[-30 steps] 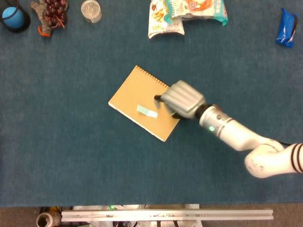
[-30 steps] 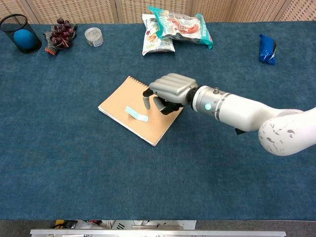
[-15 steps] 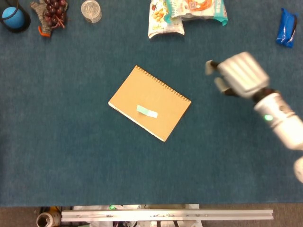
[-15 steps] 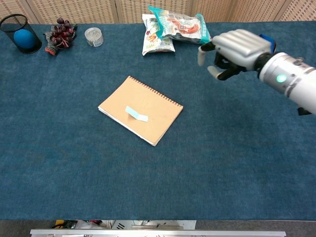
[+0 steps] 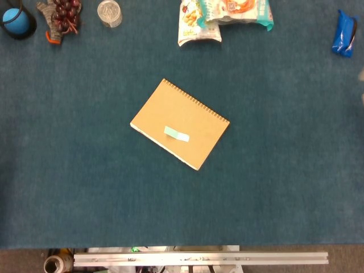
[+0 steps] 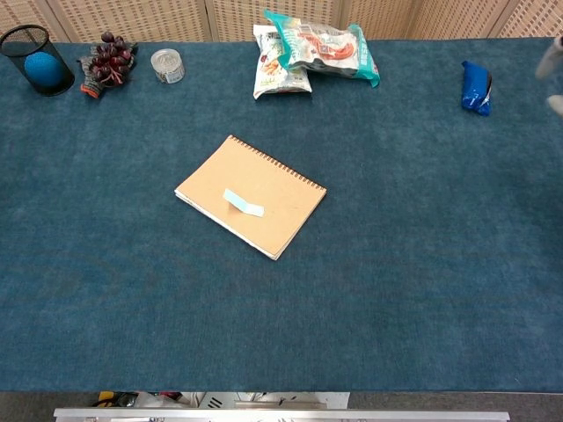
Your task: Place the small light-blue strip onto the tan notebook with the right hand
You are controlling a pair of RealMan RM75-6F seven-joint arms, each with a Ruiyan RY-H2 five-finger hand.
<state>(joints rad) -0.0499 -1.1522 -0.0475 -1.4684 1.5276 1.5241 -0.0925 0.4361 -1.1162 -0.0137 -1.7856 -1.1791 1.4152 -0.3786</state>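
Chest view: small light-blue strip (image 6: 243, 203), bent, on tan spiral notebook (image 6: 251, 194); right hand (image 6: 554, 75) blurred at edge, fingers partly open.

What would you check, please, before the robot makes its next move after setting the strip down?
1. Strip lies on the notebook, inside its edges: ok.
2. Notebook lies flat on the table, apart from the other things: ok.
3. Nothing touches the strip or notebook: ok.
4. Right hand is away from the notebook: ok; only a blurred bit of it shows at the right edge of the chest view.
5. Right hand open or closed: partly open.
6. Left hand's place: cannot tell, neither view shows it.
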